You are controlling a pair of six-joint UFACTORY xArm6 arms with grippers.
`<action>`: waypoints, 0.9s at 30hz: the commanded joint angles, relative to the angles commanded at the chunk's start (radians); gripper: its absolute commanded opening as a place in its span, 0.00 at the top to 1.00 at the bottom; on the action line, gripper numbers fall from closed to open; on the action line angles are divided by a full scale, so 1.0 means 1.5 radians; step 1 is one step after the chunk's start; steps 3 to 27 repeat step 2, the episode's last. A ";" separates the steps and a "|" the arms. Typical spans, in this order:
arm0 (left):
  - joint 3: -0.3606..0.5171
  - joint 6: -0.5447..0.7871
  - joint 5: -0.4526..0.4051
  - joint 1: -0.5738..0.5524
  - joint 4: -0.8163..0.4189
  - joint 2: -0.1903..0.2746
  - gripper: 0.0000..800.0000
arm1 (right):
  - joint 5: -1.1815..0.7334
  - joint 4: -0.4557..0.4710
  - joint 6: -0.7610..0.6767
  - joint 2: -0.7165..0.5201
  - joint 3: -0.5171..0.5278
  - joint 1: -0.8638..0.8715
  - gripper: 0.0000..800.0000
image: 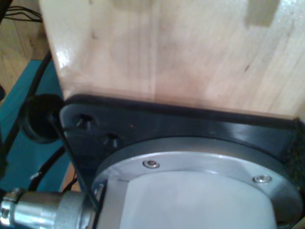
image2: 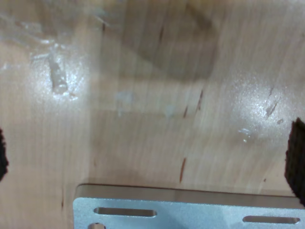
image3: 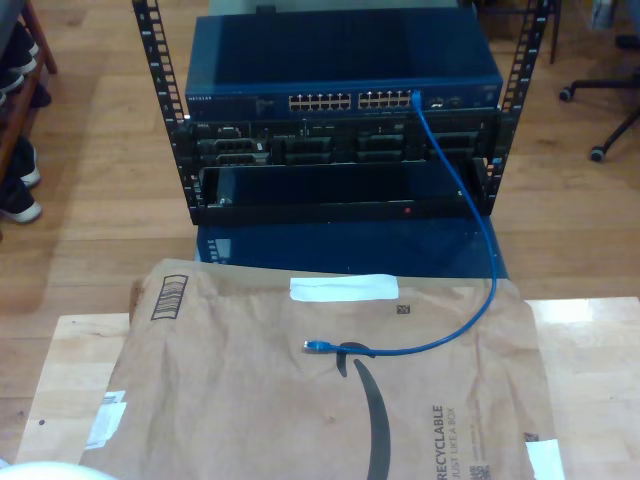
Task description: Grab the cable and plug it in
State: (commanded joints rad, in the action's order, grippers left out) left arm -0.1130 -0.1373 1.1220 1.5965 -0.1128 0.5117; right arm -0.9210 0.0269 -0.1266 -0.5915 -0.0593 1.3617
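Under my first gripper's cam sits a wood tabletop (image: 190, 52) w/ a black base plate (image: 200, 129) and silver flange (image: 200, 162) close by; a metal connector (image: 43, 210) and black cords (image: 43, 81) hang past the table edge. Jaws aren't visible, so can't tell if apart or together.

Second wrist view: bare wood (image2: 152, 119), a slotted metal bracket (image2: 190, 210) near the cam, dark pads (image2: 298, 157) at both frame edges w/ nothing between them, so my second gripper looks apart.

Exterior view: the cable (image3: 470, 250) has one end plugged into the switch (image3: 340, 70) at the far right of its port row; it droops down to the brown mailer (image3: 250, 400), free plug (image3: 318, 346) lying mid-mailer.

Risks: plug is small and flat, so a pinch could slip or snag the paper; pulling hard could yank the seated end. Room: mailer is open all round the plug; rack posts (image3: 150, 90) and table's far edge crowd the approach to the ports.
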 joint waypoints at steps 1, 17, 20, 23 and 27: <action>0.000 0.000 0.000 0.000 0.000 0.000 0.00 | 0.000 0.000 0.000 0.000 0.000 0.000 0.01; 0.000 0.000 0.001 0.001 0.000 0.000 0.00 | 0.000 0.000 0.000 0.000 0.000 0.000 0.01; 0.000 0.000 0.001 0.001 0.000 0.000 0.00 | 0.000 0.000 0.000 0.000 0.000 0.000 0.01; 0.000 0.000 0.001 0.001 0.000 0.000 0.00 | 0.000 0.000 0.000 0.000 0.000 0.000 0.01; 0.000 0.000 0.001 0.001 0.000 0.000 0.00 | 0.000 0.000 0.000 0.000 0.000 0.000 0.01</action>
